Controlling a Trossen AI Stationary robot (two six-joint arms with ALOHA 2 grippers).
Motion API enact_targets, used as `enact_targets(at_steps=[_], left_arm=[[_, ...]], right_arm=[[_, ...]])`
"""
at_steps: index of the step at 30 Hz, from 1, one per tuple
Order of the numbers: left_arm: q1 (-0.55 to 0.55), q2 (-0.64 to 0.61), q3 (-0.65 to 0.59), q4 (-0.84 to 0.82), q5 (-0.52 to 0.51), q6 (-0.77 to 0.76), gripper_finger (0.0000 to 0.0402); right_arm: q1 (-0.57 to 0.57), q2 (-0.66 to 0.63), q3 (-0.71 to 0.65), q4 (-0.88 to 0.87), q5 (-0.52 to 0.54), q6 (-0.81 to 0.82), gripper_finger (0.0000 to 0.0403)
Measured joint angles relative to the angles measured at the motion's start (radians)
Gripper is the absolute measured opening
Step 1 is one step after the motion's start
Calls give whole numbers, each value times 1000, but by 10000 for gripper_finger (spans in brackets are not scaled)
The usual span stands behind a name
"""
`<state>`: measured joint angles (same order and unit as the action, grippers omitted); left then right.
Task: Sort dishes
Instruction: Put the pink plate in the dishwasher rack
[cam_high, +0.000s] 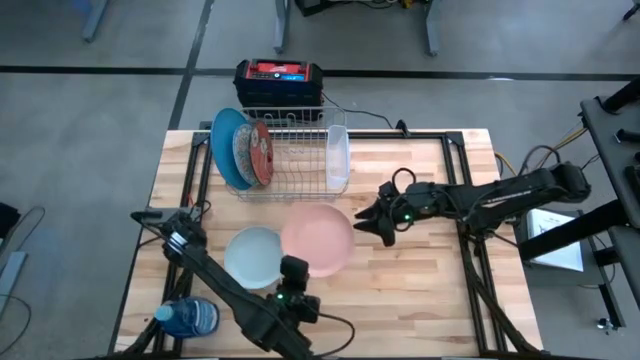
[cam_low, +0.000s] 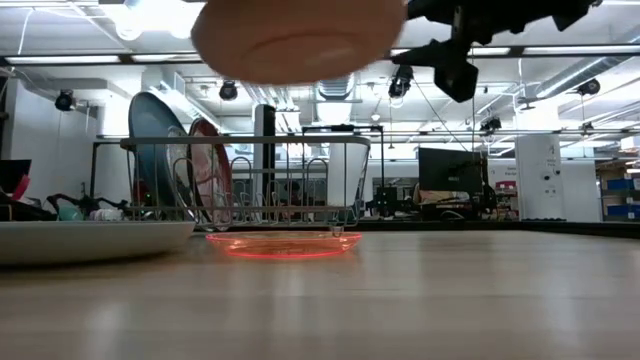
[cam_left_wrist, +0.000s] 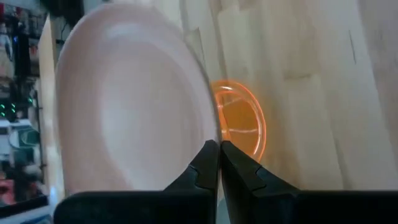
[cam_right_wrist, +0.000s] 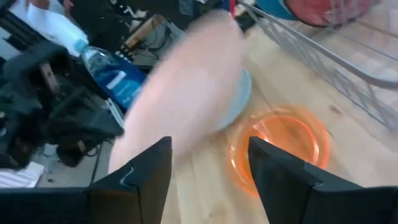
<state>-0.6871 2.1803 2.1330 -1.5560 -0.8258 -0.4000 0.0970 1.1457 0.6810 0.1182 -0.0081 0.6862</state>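
Observation:
My left gripper (cam_high: 296, 268) is shut on the pink dish (cam_high: 318, 240), which hangs high over the table in the low view (cam_low: 300, 35). The small translucent orange bowl (cam_low: 285, 243) rests on the table below it. The pale blue-white plate (cam_high: 252, 255) lies flat on the table to the left. My right gripper (cam_high: 368, 222) is open just off the pink dish's right rim, and I see no touch. In the right wrist view the open gripper (cam_right_wrist: 208, 171) faces the pink dish (cam_right_wrist: 186, 93) and the orange bowl (cam_right_wrist: 280, 149). My left gripper pinches the pink dish's near rim (cam_left_wrist: 208, 134) between its two shut fingers (cam_left_wrist: 205, 163). The fingers come slanting down from the table's near side. The dish is lifted clear of the table, roughly level, hollow side up.
A wire dish rack (cam_high: 295, 150) at the far side holds a large blue plate (cam_high: 226, 145), a patterned plate (cam_high: 243, 152) and a red dish (cam_high: 263, 152) on edge, and a clear container (cam_high: 338, 155). A blue water bottle (cam_high: 190, 316) lies at the near left corner.

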Motion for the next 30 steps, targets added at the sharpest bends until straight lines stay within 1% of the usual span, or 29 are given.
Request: enact_targets(at_steps=[3, 6, 9, 12, 15, 19, 20, 22, 25, 28, 30], left_arm=[[7, 38, 51, -10, -4, -19, 0], [9, 45, 47, -5, -4, 6, 0], [11, 47, 44, -14, -46, -19, 1], [10, 47, 41, -15, -56, -10, 1], [10, 47, 40, -15, -57, -19, 1], [9, 47, 41, -16, -56, -43, 1], [9, 47, 41, -16, -45, -61, 1], [9, 47, 41, -15, 9, -105, 1], [9, 46, 22, -15, 85, -175, 1], [10, 46, -24, 16, 147, -210, 0], [10, 46, -64, 46, 167, -221, 0]], right_arm=[[10, 25, 23, -2, 0, -5, 217], [17, 58, 42, 1, 0, -15, 238], [19, 101, 51, -5, -8, -15, 254], [19, 129, 55, -22, -28, -36, 267], [19, 127, 62, -95, -27, -71, 276], [31, 105, 62, -187, -27, -180, 283], [35, 103, 62, -218, -27, -186, 283], [43, 103, 53, -259, -28, -181, 283], [55, 127, 25, -312, -27, -133, 278], [73, 174, -17, -315, -41, -56, 275], [89, 213, -42, -285, -52, -15, 275]])
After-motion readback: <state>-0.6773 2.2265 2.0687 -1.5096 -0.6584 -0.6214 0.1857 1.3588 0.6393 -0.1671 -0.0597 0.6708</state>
